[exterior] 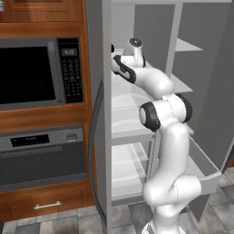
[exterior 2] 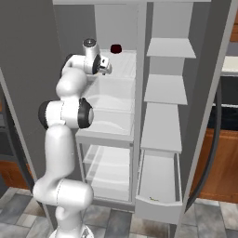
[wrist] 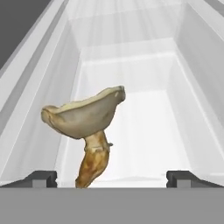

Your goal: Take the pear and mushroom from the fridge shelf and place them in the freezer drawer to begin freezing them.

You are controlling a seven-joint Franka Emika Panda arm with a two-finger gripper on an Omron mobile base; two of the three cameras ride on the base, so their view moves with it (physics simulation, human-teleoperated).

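The mushroom (wrist: 87,127), tan-capped with a short brownish stem, is seen in the hand view between the two dark fingertips (wrist: 41,178), nearer the left one and touching neither. Its cap is tilted, the stem pointing down toward the lower edge of the view. It is seen against pale translucent surfaces of the fridge interior; whether it rests on the fridge shelf (exterior 2: 123,65) or is suspended above a bin cannot be told.

The gripper (wrist: 113,178) is spread wide, with nothing pinched between its fingers. In the right base view the gripper (exterior 2: 107,67) is shown at the level of the upper ridged fridge shelf, at that shelf's left front edge. A dark red round thing (exterior 2: 115,48) is seen at the back of the same shelf, apart from the gripper.

The freezer drawer (exterior 2: 158,209) is shown pulled out at the bottom of the right-hand compartment. A small yellow-green item, taken to be the pear (exterior 2: 153,199), lies on its floor near the front wall; it is too small for its form to be confirmed.

The white arm (exterior: 169,137) is shown rising from the base and bending into the left compartment. A microwave (exterior: 39,73) and an oven (exterior: 41,155) are set in wooden cabinetry left of the open fridge door (exterior: 106,114).
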